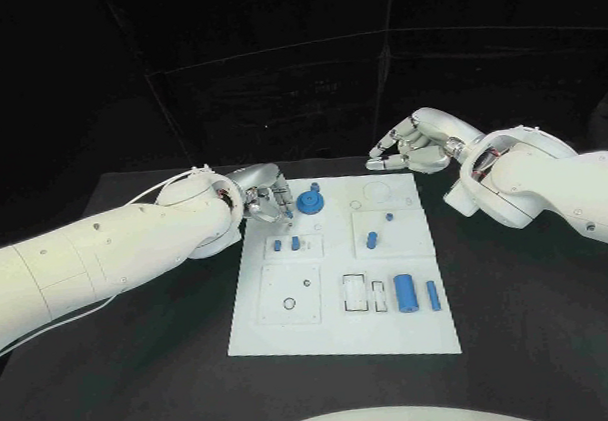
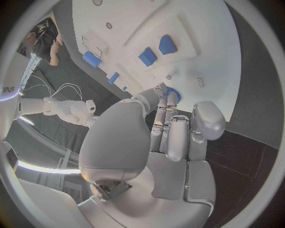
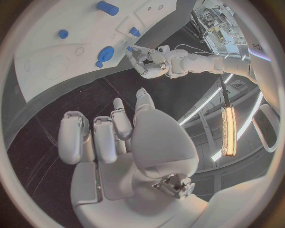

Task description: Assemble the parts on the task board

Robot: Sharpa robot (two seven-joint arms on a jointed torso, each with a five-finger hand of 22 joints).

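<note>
The white task board [image 1: 344, 319] lies in the middle of the table. Blue parts sit on it: a round piece [image 1: 314, 206] at the far end, two small pegs [image 1: 287, 243] below it, two short pieces [image 1: 372, 239] in the right middle square, and two cylinders [image 1: 404, 291] at the near right. My left hand [image 1: 260, 197] hangs over the board's far left edge, fingers bent down beside the round piece. A small blue part [image 2: 174, 91] shows at its fingertips [image 2: 159, 91]; whether it is held is unclear. My right hand [image 1: 414, 145] hovers beyond the far right corner, loosely curled and holding nothing.
The black table [image 1: 145, 366] spreads out on both sides of the board and in front of it. A black backdrop closes the far side. Empty outlined slots [image 1: 357, 292] and small holes mark the board's near half.
</note>
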